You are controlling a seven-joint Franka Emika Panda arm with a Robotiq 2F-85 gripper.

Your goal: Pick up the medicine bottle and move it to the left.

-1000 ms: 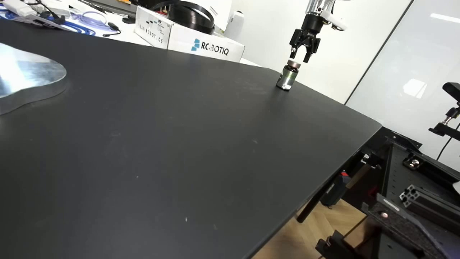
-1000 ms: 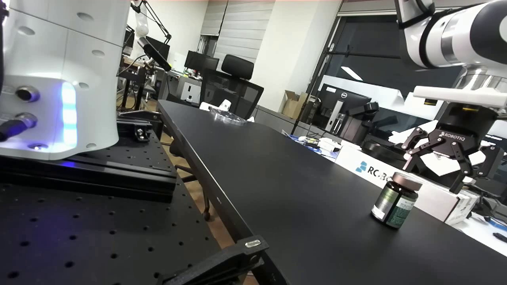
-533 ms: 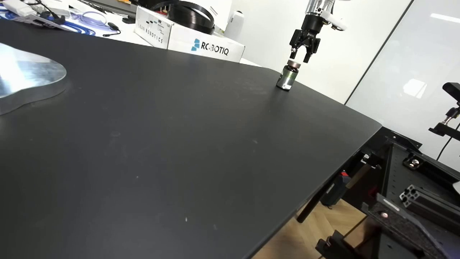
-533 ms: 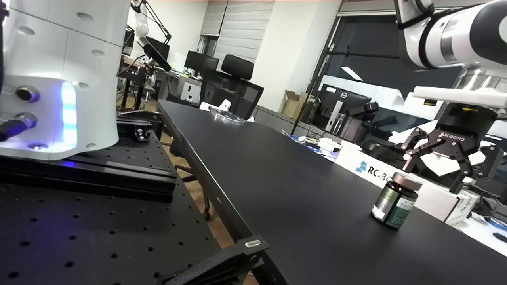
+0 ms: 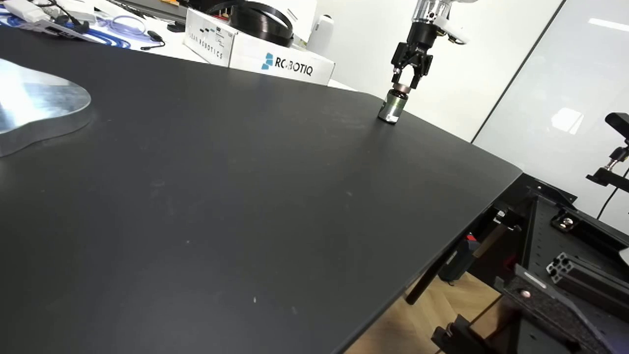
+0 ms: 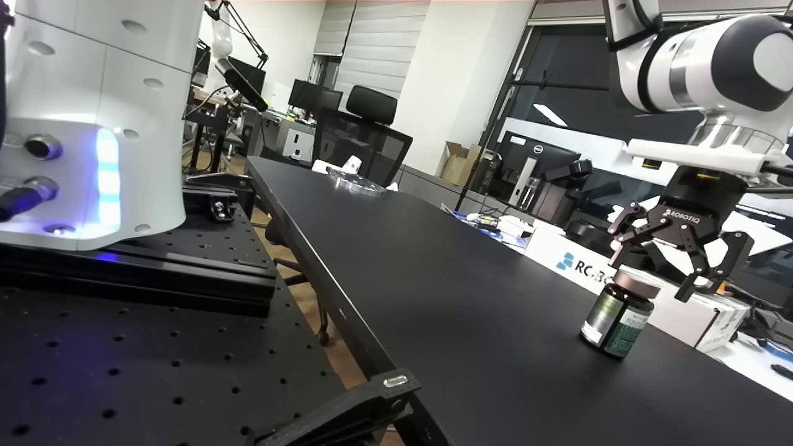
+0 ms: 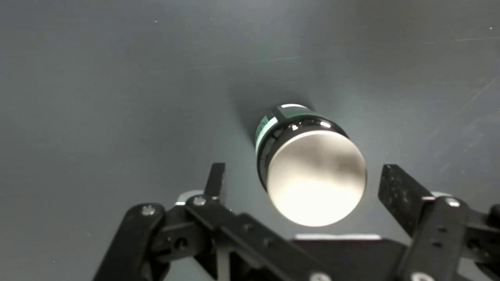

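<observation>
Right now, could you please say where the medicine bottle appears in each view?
In an exterior view: medicine bottle, right of centre, upper half.
In an exterior view: medicine bottle, right side, lower half.
Wrist view: medicine bottle, right of centre.
Shared landmark: the open end effector.

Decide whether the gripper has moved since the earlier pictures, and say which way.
Yes. In an exterior view, the gripper has shifted leftward in the picture and slightly down, judged against the fixed white box.

A dark-green cylindrical medicine bottle (image 6: 621,314) stands on a flat black table (image 6: 495,334) below a black jointed gripper (image 6: 649,280), a white cardboard box (image 5: 248,53) beyond the edge.
</observation>
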